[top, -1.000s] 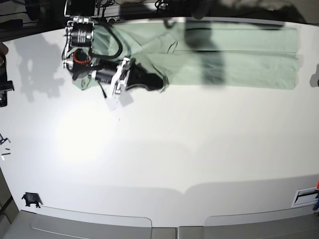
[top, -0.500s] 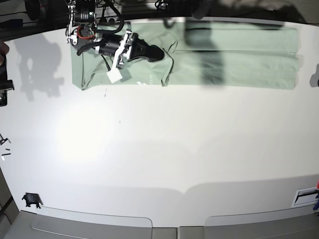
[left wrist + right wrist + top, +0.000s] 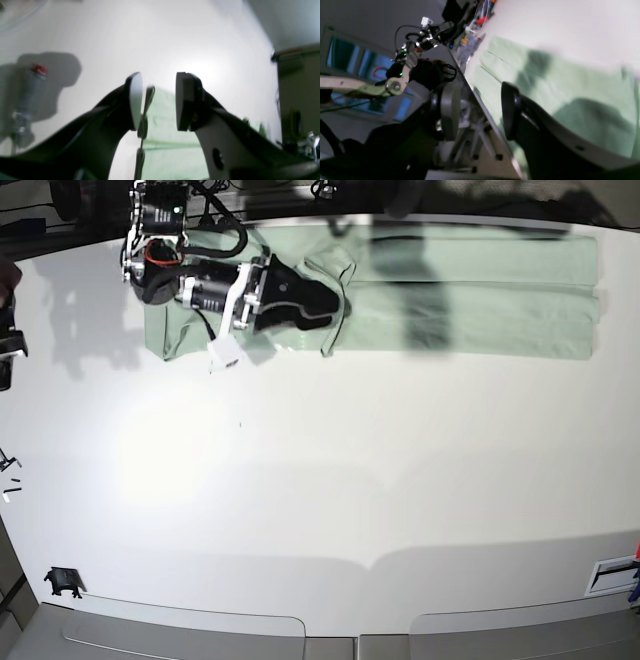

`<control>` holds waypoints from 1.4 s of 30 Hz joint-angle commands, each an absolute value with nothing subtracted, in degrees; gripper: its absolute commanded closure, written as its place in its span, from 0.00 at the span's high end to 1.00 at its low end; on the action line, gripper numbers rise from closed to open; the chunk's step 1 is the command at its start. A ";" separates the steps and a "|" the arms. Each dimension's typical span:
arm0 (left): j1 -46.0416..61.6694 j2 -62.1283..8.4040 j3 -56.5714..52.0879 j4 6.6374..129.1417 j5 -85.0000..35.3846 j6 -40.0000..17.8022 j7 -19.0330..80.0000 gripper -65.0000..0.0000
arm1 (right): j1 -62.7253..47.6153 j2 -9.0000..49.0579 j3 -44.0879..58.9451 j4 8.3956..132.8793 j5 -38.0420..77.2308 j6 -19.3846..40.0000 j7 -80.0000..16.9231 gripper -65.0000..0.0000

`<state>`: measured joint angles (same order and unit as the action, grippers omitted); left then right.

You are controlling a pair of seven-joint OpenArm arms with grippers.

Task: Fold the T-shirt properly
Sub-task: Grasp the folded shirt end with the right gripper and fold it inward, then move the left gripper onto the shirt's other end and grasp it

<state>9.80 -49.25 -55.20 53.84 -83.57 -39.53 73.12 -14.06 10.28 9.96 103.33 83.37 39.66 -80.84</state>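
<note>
The pale mint-green T-shirt [image 3: 470, 290] lies as a long folded band along the table's far edge. Its left end [image 3: 165, 330] lies under my right arm. My right gripper [image 3: 325, 302] hovers low over the shirt's left part, near a curved fold edge [image 3: 345, 275]. In the right wrist view this gripper [image 3: 480, 110] is open and empty, with the shirt [image 3: 570, 82] spread beyond it. My left gripper [image 3: 156, 100] is open and empty, high above the shirt [image 3: 165, 140]. It does not clearly show in the base view.
A white tag [image 3: 225, 352] hangs from my right arm. A small black part [image 3: 62, 582] lies at the front left, a white slotted piece [image 3: 610, 575] at the front right. A grey bottle with a red cap [image 3: 27, 100] stands off to one side.
My right gripper moved from the shirt's near edge up toward the far edge, then came back a little toward the near edge. The bunched left end now lies flatter.
</note>
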 commanded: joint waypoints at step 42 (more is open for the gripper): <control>20.47 -28.27 -41.32 55.40 -73.08 -40.00 59.94 0.54 | -9.21 10.13 18.41 104.57 43.64 39.03 -54.65 0.39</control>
<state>20.10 -28.29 -41.87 55.59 -75.64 -41.21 57.12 -9.85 9.67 18.17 103.55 42.04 38.81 -56.34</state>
